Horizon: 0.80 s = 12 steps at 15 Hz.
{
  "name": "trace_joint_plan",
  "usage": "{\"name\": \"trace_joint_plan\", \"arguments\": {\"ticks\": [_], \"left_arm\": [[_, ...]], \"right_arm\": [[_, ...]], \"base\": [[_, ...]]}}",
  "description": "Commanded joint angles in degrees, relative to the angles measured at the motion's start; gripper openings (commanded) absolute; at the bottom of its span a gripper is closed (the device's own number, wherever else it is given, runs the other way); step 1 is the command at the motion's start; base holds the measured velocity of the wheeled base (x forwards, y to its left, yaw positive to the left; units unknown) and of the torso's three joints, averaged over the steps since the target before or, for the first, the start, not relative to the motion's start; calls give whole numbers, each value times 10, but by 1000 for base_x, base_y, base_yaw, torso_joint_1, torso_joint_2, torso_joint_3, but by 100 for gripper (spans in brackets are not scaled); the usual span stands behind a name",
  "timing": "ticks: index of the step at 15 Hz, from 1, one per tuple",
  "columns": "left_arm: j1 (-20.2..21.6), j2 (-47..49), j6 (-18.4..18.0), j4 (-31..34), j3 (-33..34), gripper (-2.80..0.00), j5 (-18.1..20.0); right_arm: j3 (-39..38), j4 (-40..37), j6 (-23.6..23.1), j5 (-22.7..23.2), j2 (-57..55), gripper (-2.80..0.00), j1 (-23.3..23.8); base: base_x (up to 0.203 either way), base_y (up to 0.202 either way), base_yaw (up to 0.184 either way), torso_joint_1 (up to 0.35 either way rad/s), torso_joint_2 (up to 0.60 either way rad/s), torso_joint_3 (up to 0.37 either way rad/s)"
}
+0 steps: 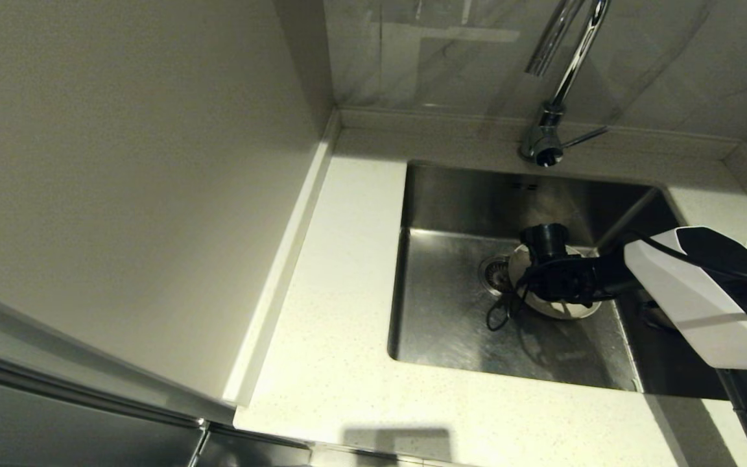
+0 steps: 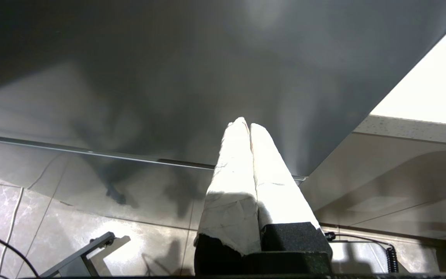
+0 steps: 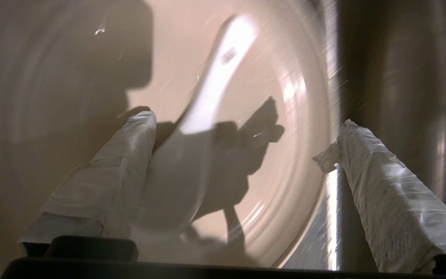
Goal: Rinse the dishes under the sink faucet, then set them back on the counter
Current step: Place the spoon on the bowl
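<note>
Plate lying on the sink floor beside the drain strainer, spoon resting in it. Spoon seen only from the right wrist view; from the head view mostly covered by the right arm's wrist, just the plate's rim peeking out. Right pincer spread wide just over the plate, one wrapped finger beside the spoon, gripping nothing. Faucet behind the sink on the table, spout cut off at the top. Bowl not made out anywhere. Left pincer parked low beside dark cabinet fronts, fingers pressed together, seen in its own view alone
</note>
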<state>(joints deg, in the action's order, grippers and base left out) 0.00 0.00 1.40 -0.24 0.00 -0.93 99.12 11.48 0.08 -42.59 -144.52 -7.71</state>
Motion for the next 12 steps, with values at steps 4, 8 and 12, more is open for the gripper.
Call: {"name": "trace_joint_plan", "arguments": {"ticks": [4, 8, 12], "left_arm": [[0, -2, 0, 0, 0, -280, 0], [0, -2, 0, 0, 0, -280, 0], [0, -2, 0, 0, 0, -280, 0]], "right_arm": [[1, 32, -5, 42, 26, 0, -1], [26, -88, 3, 63, 49, 0, 0], [151, -324, 125, 132, 52, 0, 1]], "base": [[0, 0, 0, 0, 0, 0], [0, 0, 0, 0, 0, 0], [0, 0, 0, 0, 0, 0]]}}
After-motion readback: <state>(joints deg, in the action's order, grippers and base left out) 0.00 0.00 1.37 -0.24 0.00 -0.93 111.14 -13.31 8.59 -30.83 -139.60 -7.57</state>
